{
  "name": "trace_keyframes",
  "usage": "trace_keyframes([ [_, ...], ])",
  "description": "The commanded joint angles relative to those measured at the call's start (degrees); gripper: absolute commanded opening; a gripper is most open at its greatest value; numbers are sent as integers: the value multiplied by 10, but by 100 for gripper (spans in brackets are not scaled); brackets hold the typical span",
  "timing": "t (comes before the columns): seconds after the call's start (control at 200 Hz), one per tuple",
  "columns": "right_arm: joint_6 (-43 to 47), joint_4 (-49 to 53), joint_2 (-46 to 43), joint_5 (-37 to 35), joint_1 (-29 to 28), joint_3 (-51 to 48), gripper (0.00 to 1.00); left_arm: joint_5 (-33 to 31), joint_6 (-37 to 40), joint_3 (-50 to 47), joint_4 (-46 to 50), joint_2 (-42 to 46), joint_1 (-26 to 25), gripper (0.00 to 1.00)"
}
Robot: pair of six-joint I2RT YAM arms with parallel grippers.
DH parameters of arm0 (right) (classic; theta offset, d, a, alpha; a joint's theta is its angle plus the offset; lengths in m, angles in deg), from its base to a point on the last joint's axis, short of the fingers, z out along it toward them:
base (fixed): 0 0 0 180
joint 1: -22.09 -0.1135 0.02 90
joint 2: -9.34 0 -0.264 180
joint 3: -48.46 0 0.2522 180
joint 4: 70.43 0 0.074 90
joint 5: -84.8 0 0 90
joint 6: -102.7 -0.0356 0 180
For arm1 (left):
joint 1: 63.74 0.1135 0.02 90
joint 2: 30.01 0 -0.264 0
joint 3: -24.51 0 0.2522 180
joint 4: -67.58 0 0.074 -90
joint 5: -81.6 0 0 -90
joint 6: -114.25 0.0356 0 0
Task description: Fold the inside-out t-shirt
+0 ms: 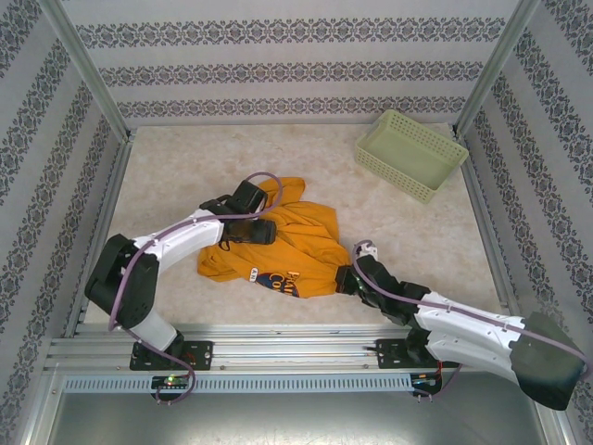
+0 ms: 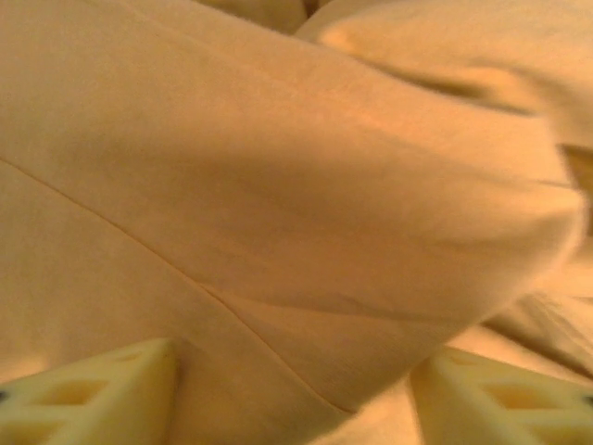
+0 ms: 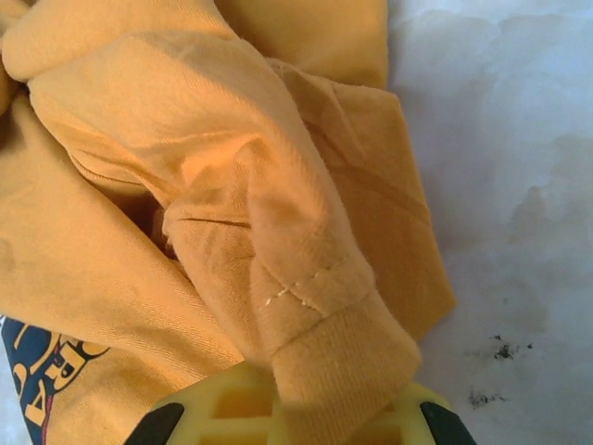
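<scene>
Patterned walls fence a pale bench (image 1: 185,158), where the t-shirt (image 1: 306,232) lies bunched toward the near edge, midway between the sides. Just above it moves the left claw (image 1: 267,232), fingers apart, cloth bulging between them. At the shirt's right side the right claw (image 1: 346,278) is clamped on a cuff (image 3: 338,348). With the layers tangled rather than spread, a pull on that cuff could drag the whole bundle.
</scene>
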Motion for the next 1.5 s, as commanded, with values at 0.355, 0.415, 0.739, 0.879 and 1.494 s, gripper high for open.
trace_keyframes([
  [0.355,124,87,1,80,148,262,0,23,-40,124,-5,107,115,0],
  [0.415,160,120,-15,76,148,307,0,18,-49,113,-37,186,125,0],
  [0.739,92,89,-119,87,141,104,0,68,-81,-103,-47,308,126,0],
  [0.879,-24,-16,-95,86,99,-55,0,147,-109,-212,-84,247,124,10],
  [1.494,167,166,102,-17,-27,222,84,-80,-148,-235,-20,332,-60,65],
])
